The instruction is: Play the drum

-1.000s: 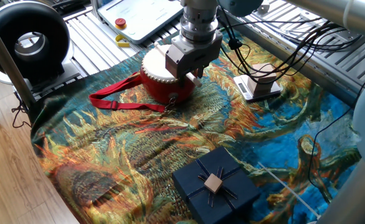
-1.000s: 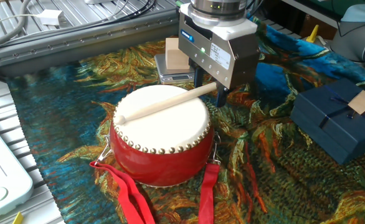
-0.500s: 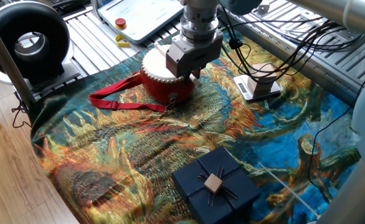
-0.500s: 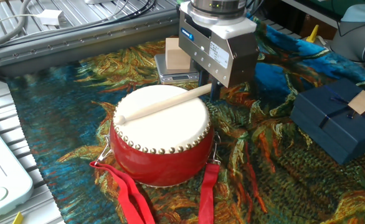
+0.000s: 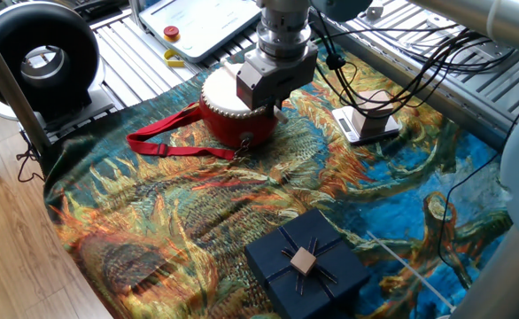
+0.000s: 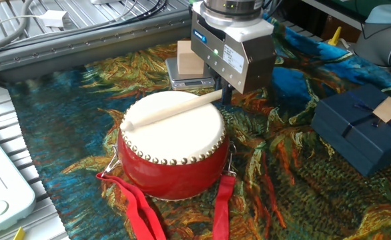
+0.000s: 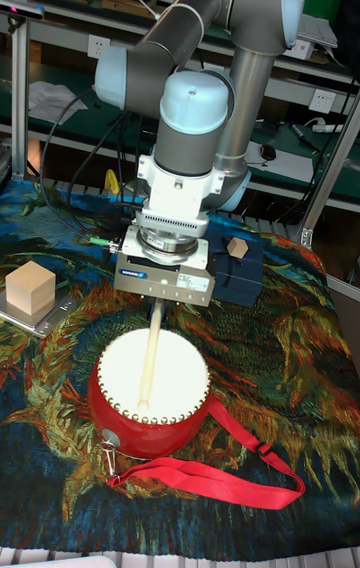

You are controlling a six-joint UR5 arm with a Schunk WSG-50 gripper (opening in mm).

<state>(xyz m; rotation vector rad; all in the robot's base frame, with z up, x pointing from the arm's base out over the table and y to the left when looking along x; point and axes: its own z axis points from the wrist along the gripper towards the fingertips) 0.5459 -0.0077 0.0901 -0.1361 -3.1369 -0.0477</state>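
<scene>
Compared with one second before, the end effector [image 6: 223, 95] had stayed at about the same height, and the pale wooden drumstick [image 6: 172, 109] it gripped was no higher at its held end. Its far tip lay near the left edge of the cream-white skin of the small round red drum [image 6: 173, 150]. This drum stood in the centre of the other fixed view, on the colourful painted cloth [image 6: 295, 167] over the table, its long red strap [image 5: 166, 144] lying on the cloth.
</scene>
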